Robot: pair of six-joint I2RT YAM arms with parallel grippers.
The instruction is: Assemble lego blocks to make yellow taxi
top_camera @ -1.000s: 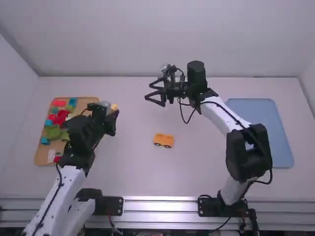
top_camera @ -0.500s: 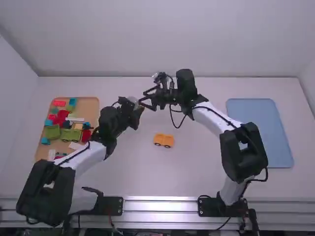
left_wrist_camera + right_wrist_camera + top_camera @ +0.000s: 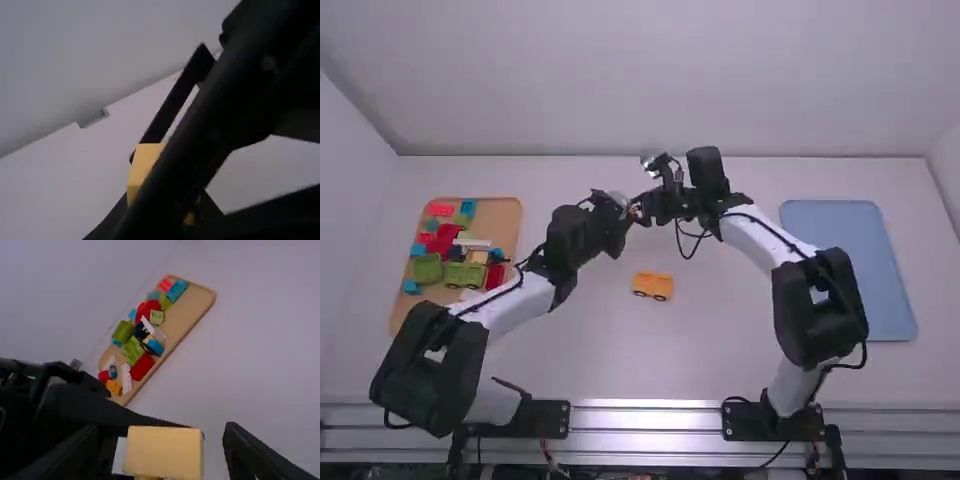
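Observation:
My left gripper is raised over the middle of the table, tip to tip with my right gripper. In the left wrist view, the left gripper is shut on a yellow block, partly hidden behind the right gripper's dark finger. From the right wrist, the yellow block stands between the fingers of my right gripper, which is open with a gap beside the block. An orange-yellow car piece with dark wheels rests on the table, nearer the arm bases than the grippers.
A wooden tray on the left holds several loose blocks, among them red, green, blue and white ones. On the right lies a flat blue tray. The left forearm crosses the tray's near corner.
The left gripper has swung rightward from beside the wooden tray, carrying the yellow block to the right gripper. My right gripper has shifted slightly and lower, and its fingers now stand around the block.

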